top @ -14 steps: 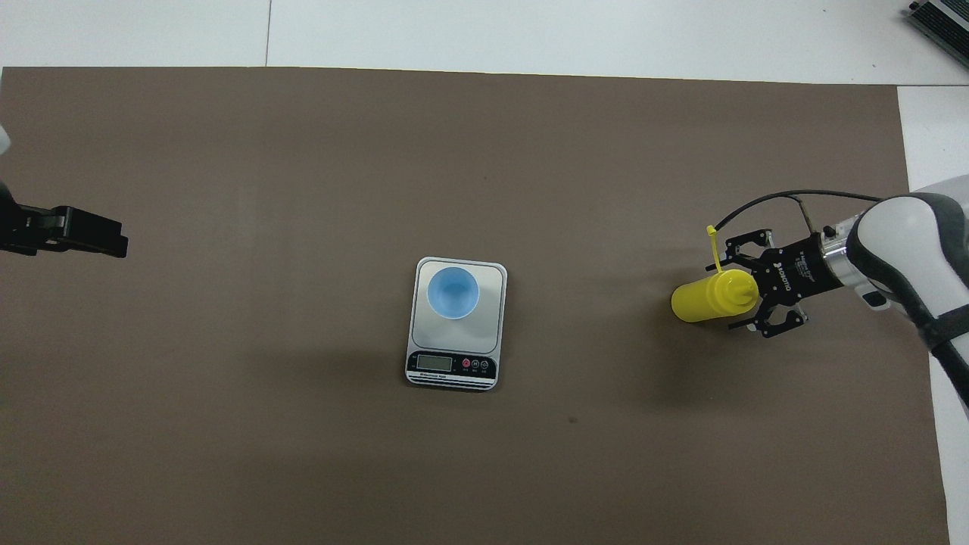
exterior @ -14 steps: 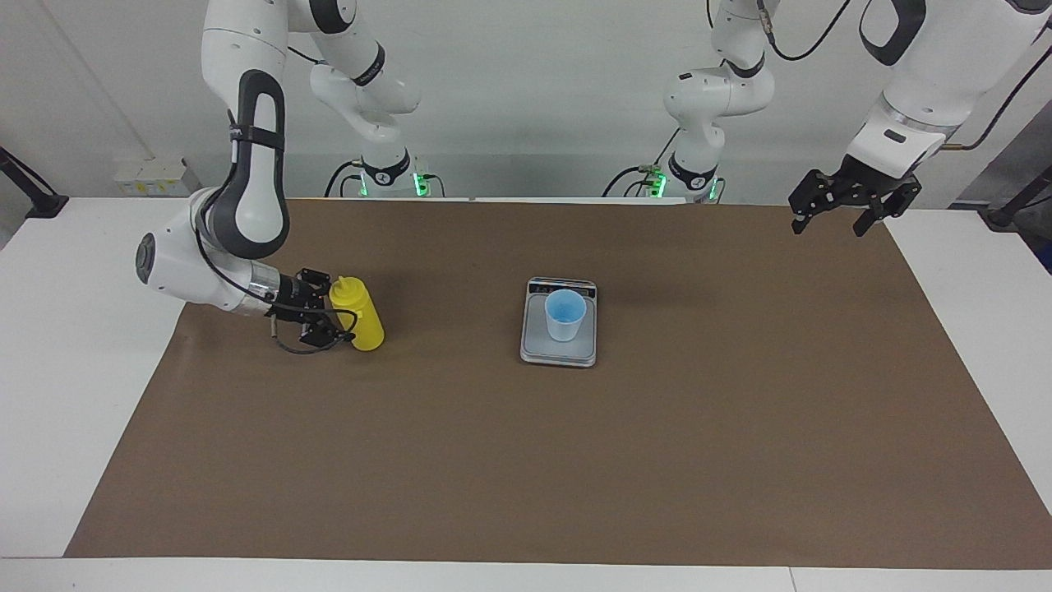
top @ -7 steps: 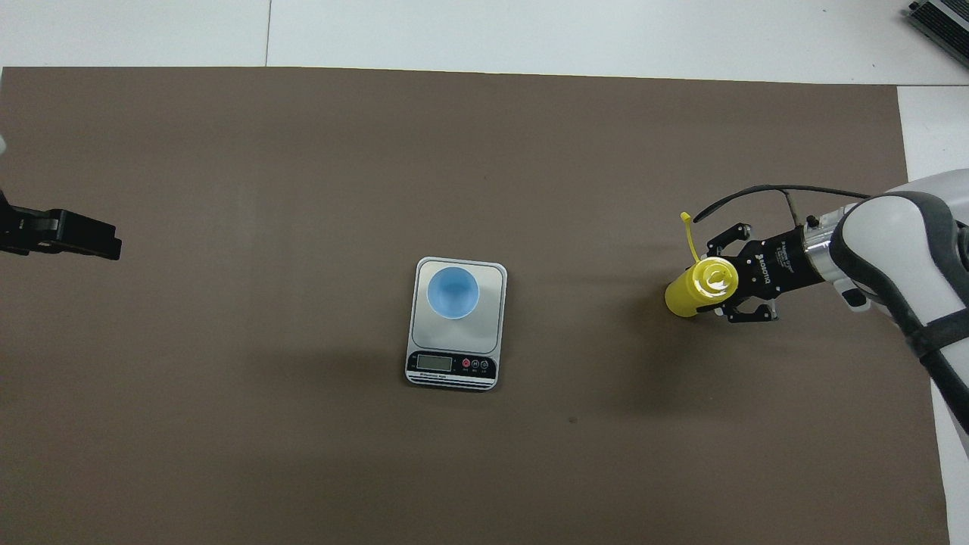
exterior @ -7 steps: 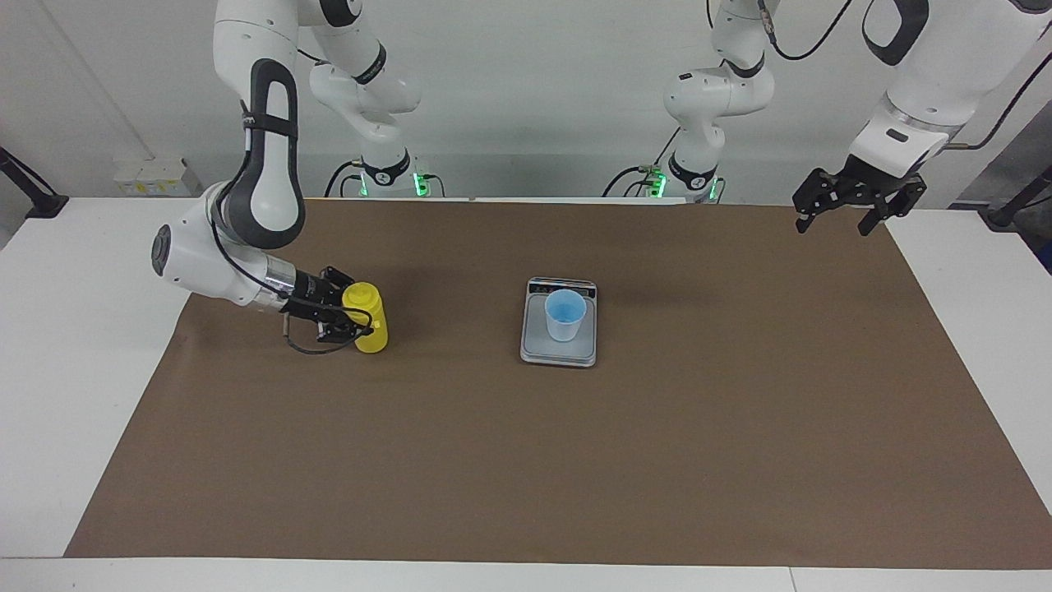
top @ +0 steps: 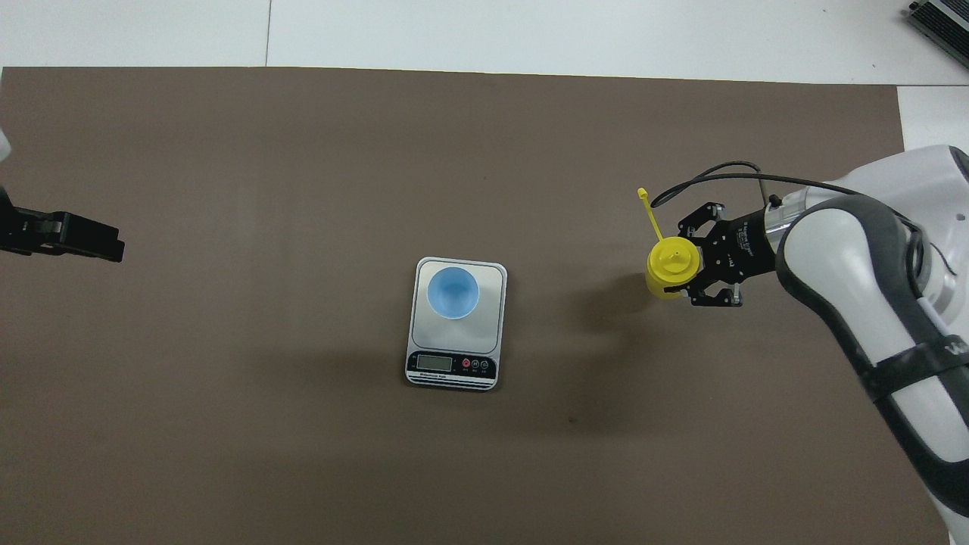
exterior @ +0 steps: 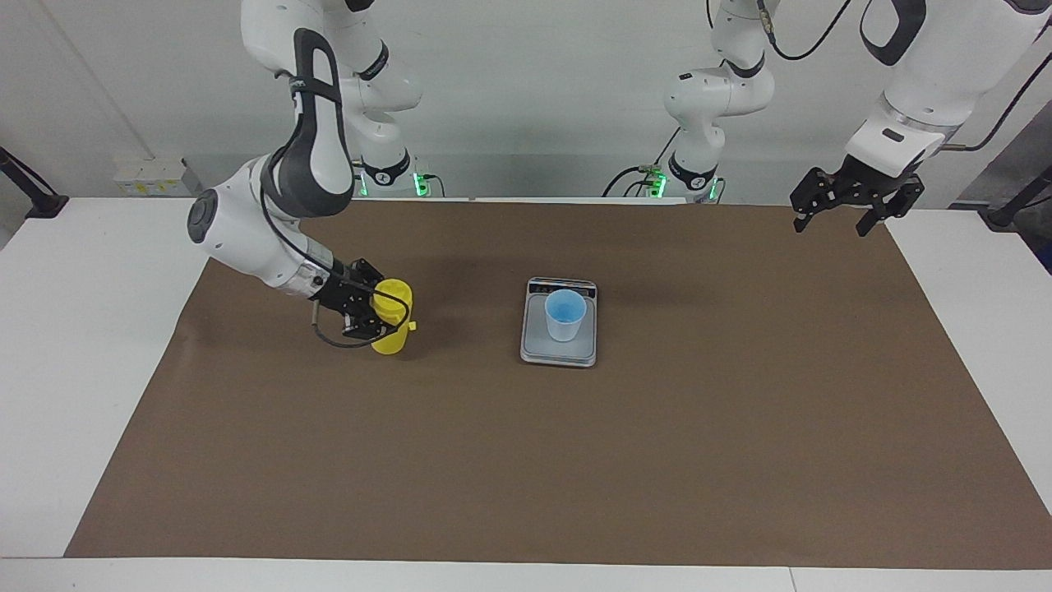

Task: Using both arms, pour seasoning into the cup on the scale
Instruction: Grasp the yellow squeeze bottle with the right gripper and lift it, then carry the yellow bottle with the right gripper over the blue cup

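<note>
The right end effector is gripping the seasoning over the table, toward the right arm's end. The cup is standing on the scale. The left end effector is hanging with fingers apart. Both the overhead and facing views are showing the tethered tip — and the display.

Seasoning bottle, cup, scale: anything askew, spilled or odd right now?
Only the seasoning bottle is off plumb: the right hand grips it tilted, top toward the cup, tethered tip dangling loose. The cup stands upright on the scale; no spill shows. The left hand waits over the mat's edge.
</note>
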